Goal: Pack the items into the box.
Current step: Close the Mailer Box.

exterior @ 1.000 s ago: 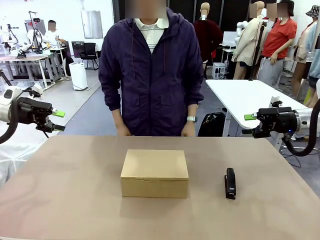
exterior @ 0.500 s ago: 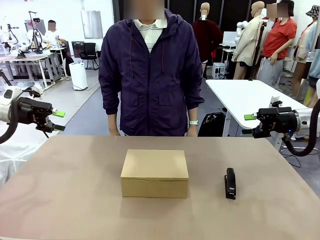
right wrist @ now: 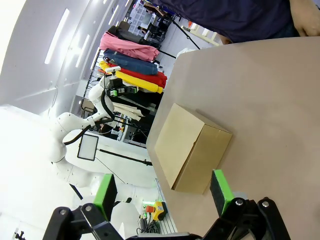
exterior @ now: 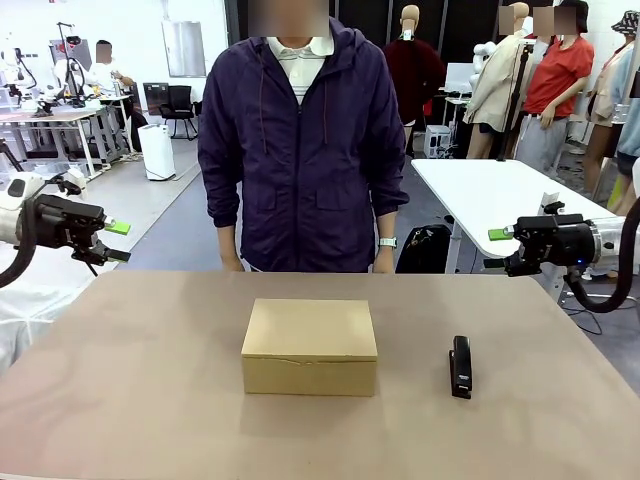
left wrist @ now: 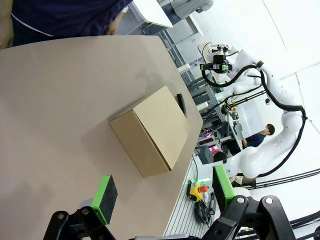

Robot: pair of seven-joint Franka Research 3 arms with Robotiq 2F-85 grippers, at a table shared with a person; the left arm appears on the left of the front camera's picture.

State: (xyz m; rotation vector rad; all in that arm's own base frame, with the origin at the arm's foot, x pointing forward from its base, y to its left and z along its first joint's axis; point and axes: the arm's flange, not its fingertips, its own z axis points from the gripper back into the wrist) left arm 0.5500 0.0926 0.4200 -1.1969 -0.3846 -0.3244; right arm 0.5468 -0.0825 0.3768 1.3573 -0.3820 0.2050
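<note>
Box [exterior: 310, 346] sits closed on the desk [exterior: 140, 400]; both grippers' fingers wide open, empty; lift the lid first.

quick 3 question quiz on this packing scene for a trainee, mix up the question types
1. True or false: the box has its lid shut.
2. The black stapler-like object lies on which side of the box in the front view? A) picture left B) picture right C) on top of it
3. How do the jaws of the left gripper and right gripper stand, and do they hold anything?

Key
1. True
2. B
3. Both open, holding nothing, raised at the table's sides.
</note>
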